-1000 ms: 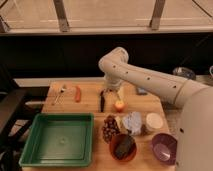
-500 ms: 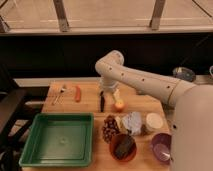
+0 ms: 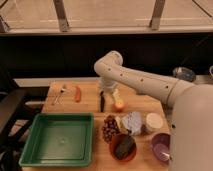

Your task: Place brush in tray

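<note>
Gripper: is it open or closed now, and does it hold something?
Gripper: open, holding nothing; it hangs over the handle end of the brush.

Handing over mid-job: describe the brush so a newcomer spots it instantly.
On the wooden table, look beyond the green tray's far right corner. The brush lies just under the gripper: slim and black, unlike the orange-red stick nearby.

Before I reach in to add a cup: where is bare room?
Bare: inside the green tray, and the tabletop between it, the carrot stick and the brush. Crowded: the gripper, open, over the brush; grapes and purple bowl right of the tray.
</note>
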